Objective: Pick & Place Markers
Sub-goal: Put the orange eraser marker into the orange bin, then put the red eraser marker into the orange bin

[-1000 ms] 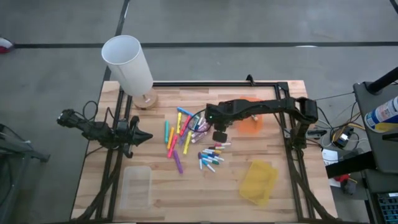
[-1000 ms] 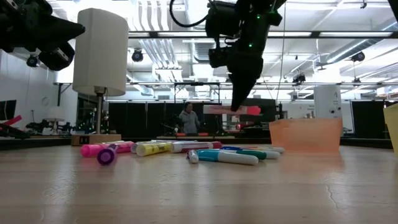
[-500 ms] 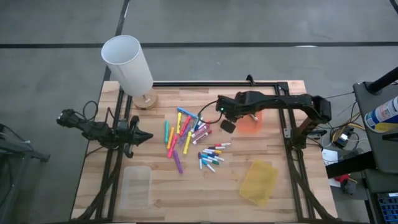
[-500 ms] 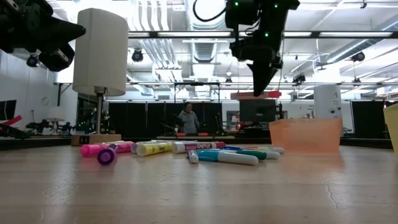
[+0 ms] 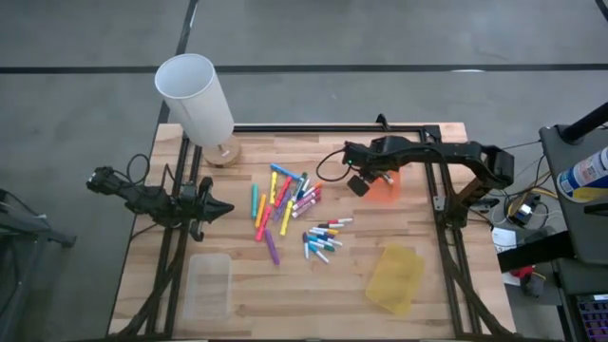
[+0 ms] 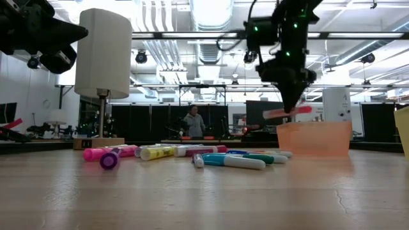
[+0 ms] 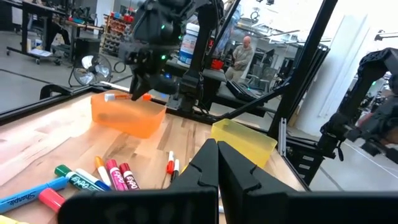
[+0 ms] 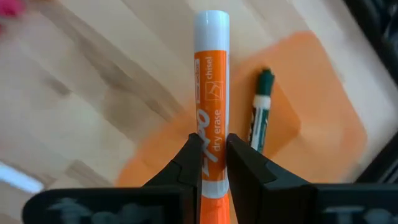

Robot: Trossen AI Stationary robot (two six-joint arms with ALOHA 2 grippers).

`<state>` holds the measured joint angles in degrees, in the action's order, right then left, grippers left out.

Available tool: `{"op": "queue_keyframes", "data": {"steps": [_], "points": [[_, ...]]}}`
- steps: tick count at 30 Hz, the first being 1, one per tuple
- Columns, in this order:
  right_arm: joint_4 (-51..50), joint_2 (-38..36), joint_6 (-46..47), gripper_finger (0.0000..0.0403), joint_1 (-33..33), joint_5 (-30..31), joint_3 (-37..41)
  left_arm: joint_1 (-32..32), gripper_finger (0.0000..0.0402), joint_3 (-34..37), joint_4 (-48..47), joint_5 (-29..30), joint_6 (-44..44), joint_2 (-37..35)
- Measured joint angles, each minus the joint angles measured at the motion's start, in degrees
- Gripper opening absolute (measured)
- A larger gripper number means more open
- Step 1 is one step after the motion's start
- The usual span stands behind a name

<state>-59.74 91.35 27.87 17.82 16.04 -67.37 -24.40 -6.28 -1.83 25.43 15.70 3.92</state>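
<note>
The right hand point(image 5: 359, 184) hangs in the air at the left edge of the translucent orange plastic bin point(image 5: 384, 189), in the far right part of the wooden worktop point(image 5: 313, 294). Its two dark fingers point(image 8: 194, 163) are clamped on an orange dry-erase marker with an orange cap point(image 8: 211, 106), which is held level, above the bin's rim in the low view. Inside this bin lies one green marker with a white barrel point(image 8: 261, 109). The other markers, a loose pile of short thin plastic pens in yellow, pink, blue, green and purple point(image 5: 290, 211), lie on the middle of the worktop, left of the bin and apart from it. The left hand point(image 5: 215, 209) waits at the left side of the worktop with its fingers together, holding nothing. A translucent yellow bin point(image 5: 395, 277) stands near the right front corner, and a clear bin point(image 5: 208, 286) near the left front. A white cylindrical lamp on a round wooden base point(image 5: 197, 99) stands at the far left.
</note>
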Motion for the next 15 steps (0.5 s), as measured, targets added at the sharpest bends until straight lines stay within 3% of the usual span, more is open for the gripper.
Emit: {"op": "queue_keyframes", "data": {"steps": [15], "points": [[1.3, 0.0, 1.9, 0.0014, 2.4, 0.3, 10.4, 0.0, 0.0, 0.0, -0.1, 0.0, 0.0, 0.0]]}}
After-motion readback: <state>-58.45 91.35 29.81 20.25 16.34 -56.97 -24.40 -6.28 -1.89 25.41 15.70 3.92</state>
